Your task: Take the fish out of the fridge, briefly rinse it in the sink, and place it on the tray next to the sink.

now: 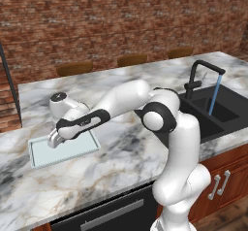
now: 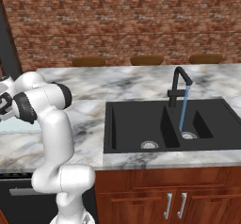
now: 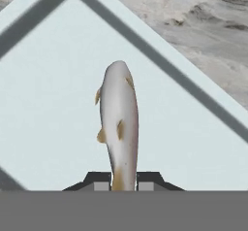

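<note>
A: The arm (image 1: 121,104) stretches out to nine o'clock across the marble bench (image 1: 121,162), and the claw (image 1: 53,140) hangs right over the tray (image 1: 72,151).

B: What's it carrying?

A: The fish (image 3: 118,123). In the hand view the claw (image 3: 118,182) is clenched on it, one dark tip on each side of the tail end, and the silvery body runs up toward twelve o'clock with small tan fins along it.

B: Is the fish down on the tray?

A: Can't tell whether it touches. The pale tray floor (image 3: 43,113) lies all round the fish, with the tray's rim (image 3: 160,62) cutting across at one o'clock and marble beyond that.

B: And the sink?

A: The black sink (image 2: 141,124) sits well apart at three o'clock from the tray, and a blue stream of water (image 2: 183,108) falls from the faucet (image 2: 176,84) into the right-hand basin. Three brown stools (image 1: 73,68) line the far side of the bench, under the brick wall (image 1: 121,16).
</note>
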{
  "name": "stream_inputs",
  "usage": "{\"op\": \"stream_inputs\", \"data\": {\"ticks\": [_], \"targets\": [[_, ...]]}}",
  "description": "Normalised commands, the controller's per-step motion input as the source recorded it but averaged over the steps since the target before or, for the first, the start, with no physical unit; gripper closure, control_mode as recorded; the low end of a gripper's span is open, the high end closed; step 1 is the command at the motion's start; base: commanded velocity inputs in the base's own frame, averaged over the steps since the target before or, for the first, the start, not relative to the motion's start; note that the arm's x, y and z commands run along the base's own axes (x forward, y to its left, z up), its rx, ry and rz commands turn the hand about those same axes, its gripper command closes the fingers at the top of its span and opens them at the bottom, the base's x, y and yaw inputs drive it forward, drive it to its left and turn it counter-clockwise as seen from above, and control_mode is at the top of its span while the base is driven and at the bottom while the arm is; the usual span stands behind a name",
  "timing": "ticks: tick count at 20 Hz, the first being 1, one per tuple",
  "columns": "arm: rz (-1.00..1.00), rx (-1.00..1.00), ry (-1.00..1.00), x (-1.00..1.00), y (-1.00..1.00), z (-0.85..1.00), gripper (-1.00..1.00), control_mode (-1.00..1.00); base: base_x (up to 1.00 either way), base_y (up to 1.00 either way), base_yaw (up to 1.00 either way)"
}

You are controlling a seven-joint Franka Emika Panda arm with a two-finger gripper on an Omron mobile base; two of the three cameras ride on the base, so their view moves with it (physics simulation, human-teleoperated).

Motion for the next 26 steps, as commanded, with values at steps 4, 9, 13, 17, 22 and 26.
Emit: {"op": "stream_inputs", "data": {"ticks": [4,9,13,17,22,26], "targets": [[0.00,0.00,-0.02,0.17,-0.09,-0.17,1.00,-1.00,0.00,0.00,0.00],[0.00,0.00,-0.01,0.15,-0.03,-0.09,1.00,-1.00,0.00,0.00,0.00],[0.00,0.00,0.00,0.02,0.00,-0.03,-1.00,-1.00,0.00,0.00,0.00],[0.00,0.00,0.00,0.00,-0.07,0.01,-1.00,-1.00,0.00,0.00,0.00],[0.00,0.06,-0.07,-0.13,-0.28,0.39,-1.00,-1.00,0.00,0.00,0.00],[0.00,0.11,-0.24,-0.68,-0.68,0.47,-1.00,-1.00,0.00,0.00,0.00]]}}
